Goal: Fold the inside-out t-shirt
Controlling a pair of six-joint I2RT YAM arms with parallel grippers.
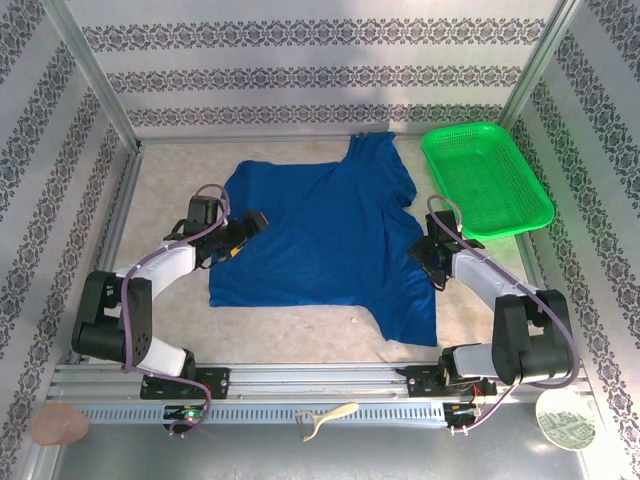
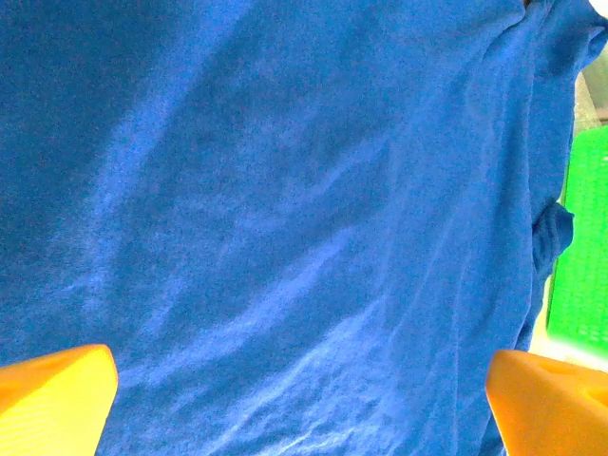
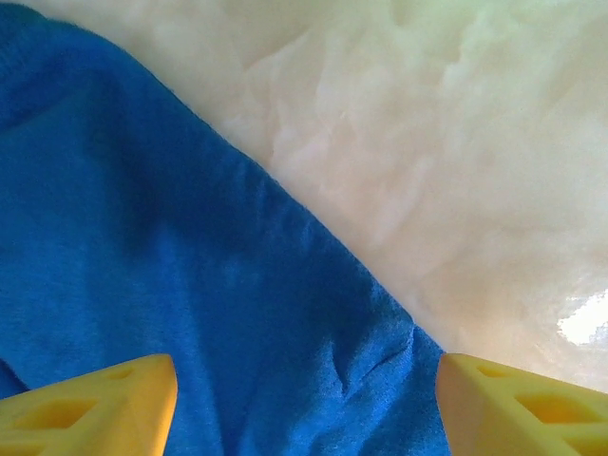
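In the middle of the desk point(image 1: 170, 190) the shirt point(image 1: 320, 240) lies spread nearly flat, plain blue side up, one sleeve reaching toward the far edge and another corner trailing toward the near right. A green basket point(image 1: 485, 180) sits at the far right, just beside the shirt.

The left hand point(image 1: 248, 225) hangs over the shirt's left side, released and spread wide, with cloth below it and nothing pinched. The right hand point(image 1: 432, 258) is at the shirt's right edge. Its fingertips point(image 3: 90, 404) stand well apart astride the hem line where blue meets bare desk, so it too is released and holds nothing.

To my eye this is the set-up for a first grasp, with both hands choosing their spots on opposite sides. To do it well, each hand should come straight down onto an edge rather than onto the middle of the cloth. There, closing would only bunch up a ridge. The right hand looks well placed. It wants one fingertip on the cloth and one on the desk, so it can scoop under the edge as it closes. The left hand seems too far in from the border. It should draw back left to the edge. Both should lift together, low and even, so the fold lands square.
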